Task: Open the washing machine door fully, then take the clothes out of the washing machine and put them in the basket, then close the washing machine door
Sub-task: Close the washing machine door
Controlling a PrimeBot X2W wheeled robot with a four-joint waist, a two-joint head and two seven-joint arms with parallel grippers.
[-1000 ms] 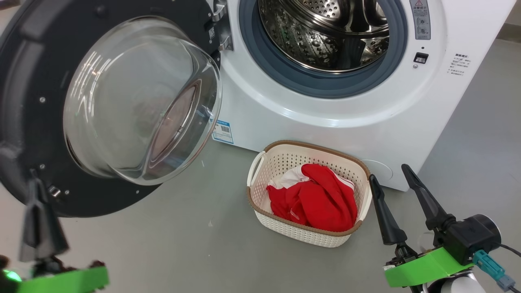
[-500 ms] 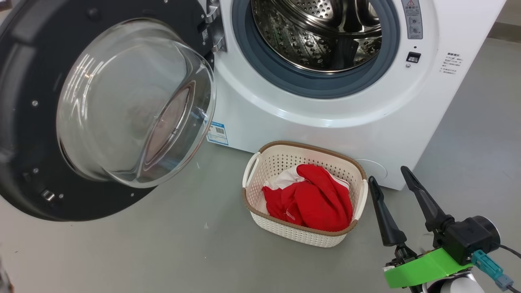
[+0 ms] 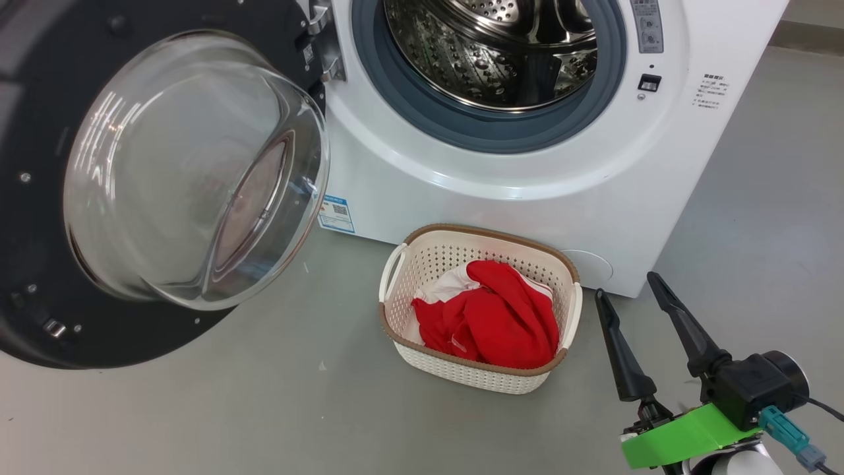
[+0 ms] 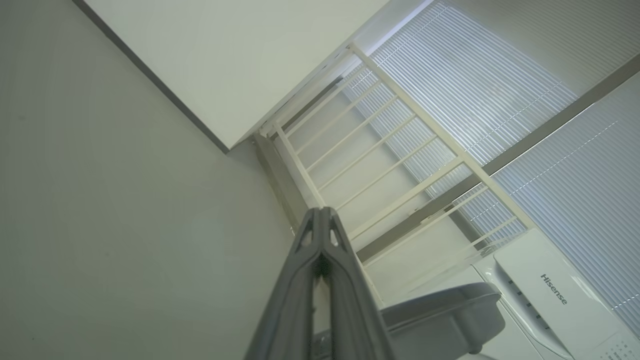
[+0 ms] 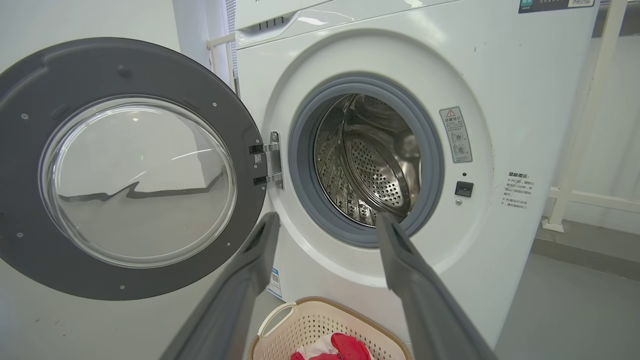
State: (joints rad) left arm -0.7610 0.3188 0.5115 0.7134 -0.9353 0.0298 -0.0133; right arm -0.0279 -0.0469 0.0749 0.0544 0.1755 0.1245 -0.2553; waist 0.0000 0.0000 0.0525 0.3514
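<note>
My left gripper (image 4: 320,212) has its two fingers pressed together with nothing between them, tips aimed at a white railing (image 4: 400,150) that runs toward five o'clock in the left wrist view.

From my head, the washing machine door (image 3: 165,178) hangs wide open at nine o'clock, its glass bowl bulging toward me inside the black rim. At twelve o'clock stands the washing machine (image 3: 501,191), its grey rubber ring (image 3: 455,128) circling a steel drum (image 3: 488,53) in which I see no fabric. A blue-bordered label sticker (image 3: 336,214) sits at the front's lower corner, at seven o'clock from the opening.

On the grey floor (image 3: 264,396) just before the machine, at six o'clock, sits the basket (image 3: 461,232). The clothes (image 3: 488,316) lie bunched inside it, red with some white showing.

My right gripper (image 3: 626,285) hovers at four o'clock, just beside the basket's right handle and apart from it, fingers spread and holding nothing.
</note>
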